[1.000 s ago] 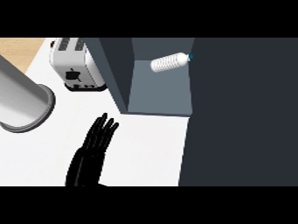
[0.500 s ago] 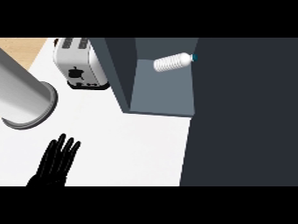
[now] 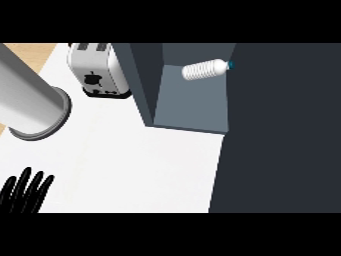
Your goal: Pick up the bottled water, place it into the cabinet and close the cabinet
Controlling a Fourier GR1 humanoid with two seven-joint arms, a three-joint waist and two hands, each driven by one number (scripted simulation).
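Note:
The bottled water (image 3: 204, 70) is white and ribbed with a blue cap, and it lies on its side inside the grey cabinet (image 3: 191, 102). The cabinet's opening still shows its inside. A large dark panel (image 3: 291, 130) of the cabinet fills the view's right side. My left hand (image 3: 21, 195) shows at the lower left corner over the white counter, open with straight fingers pointing up. It holds nothing and is far from the bottle. My right hand is not in view.
A silver toaster (image 3: 95, 70) stands left of the cabinet at the back. A big grey cylinder (image 3: 18, 95) stands upright at the far left. The white counter (image 3: 136, 160) spreads between them, with a wooden strip (image 3: 36, 52) at its left edge.
My left hand has drawn back down and to the left, from the counter's middle to the lower left corner. The bottle has stayed inside the cabinet.

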